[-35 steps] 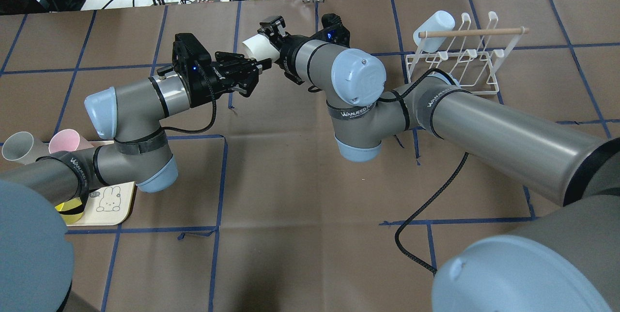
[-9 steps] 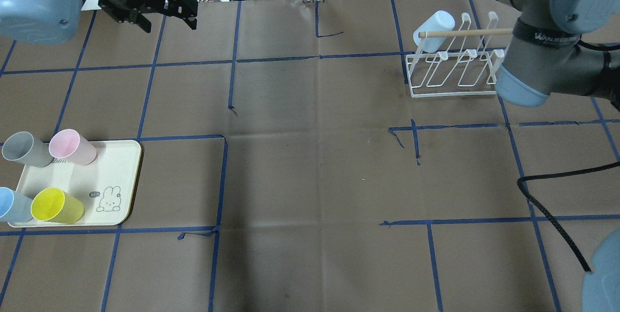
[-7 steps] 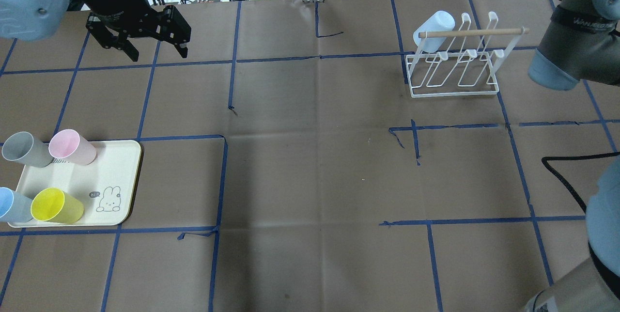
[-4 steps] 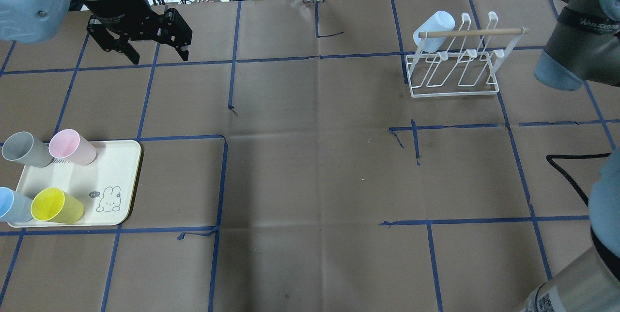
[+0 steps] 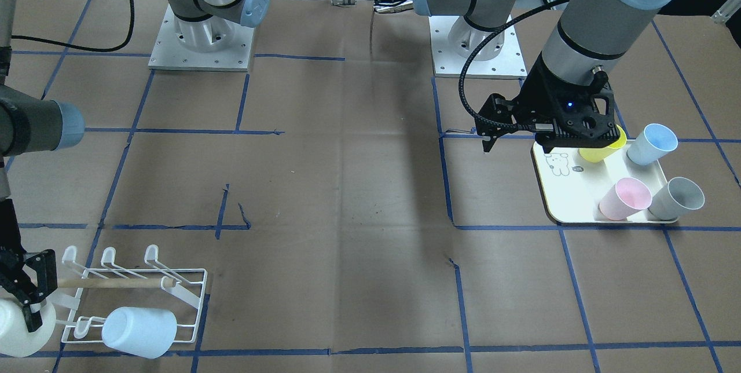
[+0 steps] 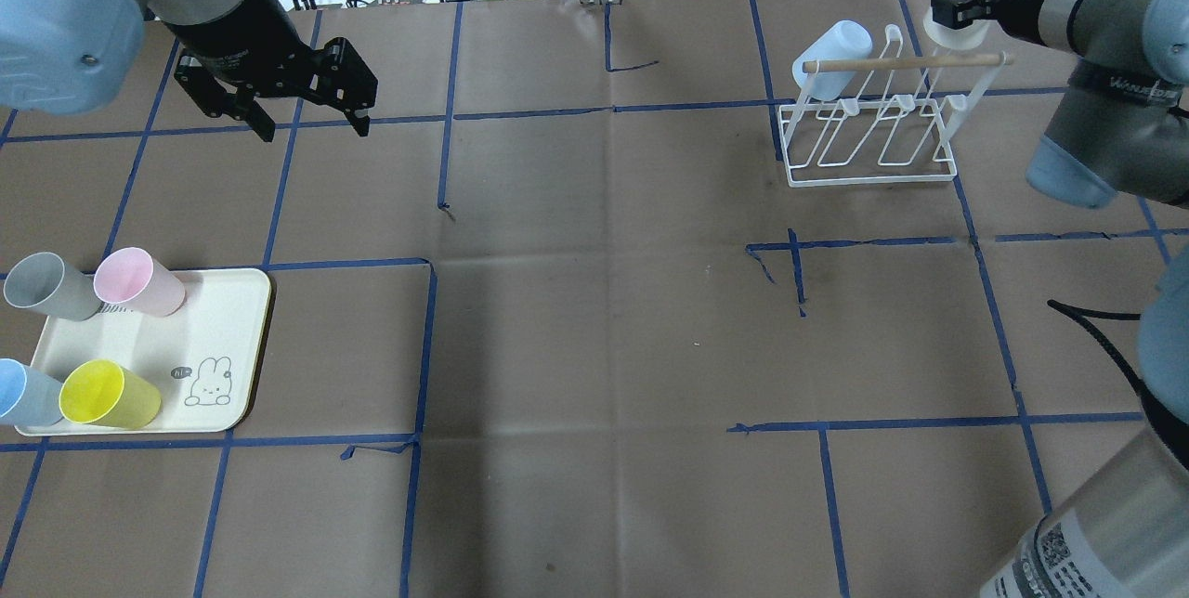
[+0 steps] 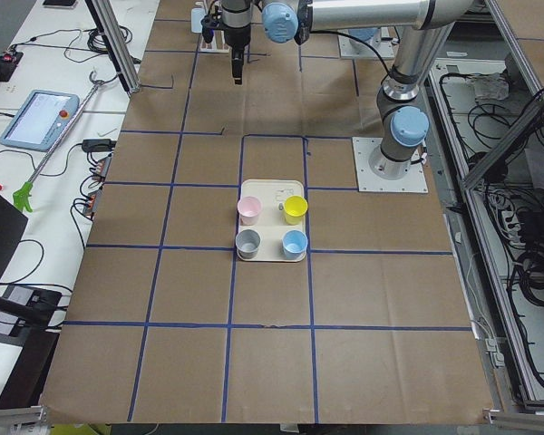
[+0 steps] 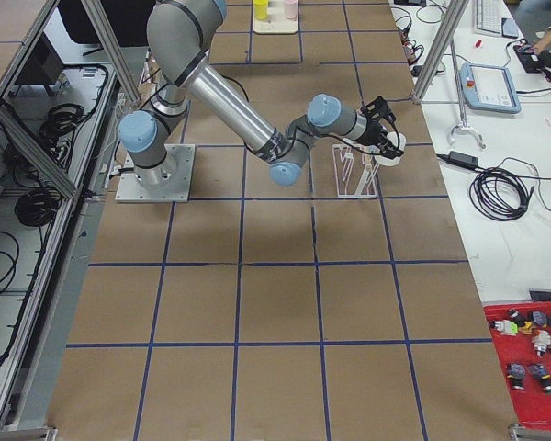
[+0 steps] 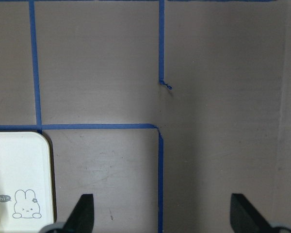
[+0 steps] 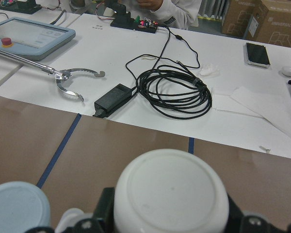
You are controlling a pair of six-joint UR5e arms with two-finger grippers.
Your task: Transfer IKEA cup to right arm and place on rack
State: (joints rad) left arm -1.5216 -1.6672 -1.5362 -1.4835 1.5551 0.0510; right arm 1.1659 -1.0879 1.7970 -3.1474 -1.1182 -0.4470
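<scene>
The right tool (image 6: 959,7) is clamped around the body of the white IKEA cup (image 10: 170,190), whose closed base faces the wrist camera, so its mouth is hidden. It hangs just above the end of the rack (image 6: 871,178) nearest that tool, over the back row of prongs. The chief risk, I judge, is a missed prong. With the mouth out of sight, a small sideways error would land the rim on a prong's flat tip, or on the wooden dowel (image 6: 906,64) directly under the tool, rather than over the prong. The rack looks light, so a push down there could tip or slide it on the surface. A pale-blue cup (image 6: 833,57) sits on a prong further along the same row, away from the tool. A swing that way could knock it loose. Letting go before the cup is seated could send it rolling off behind the tool, where the surface ends close by. The left tool (image 6: 314,123) is wide apart and empty, well away above the surface near the tray (image 6: 218,324), so a clash between arms seems unlikely.
</scene>
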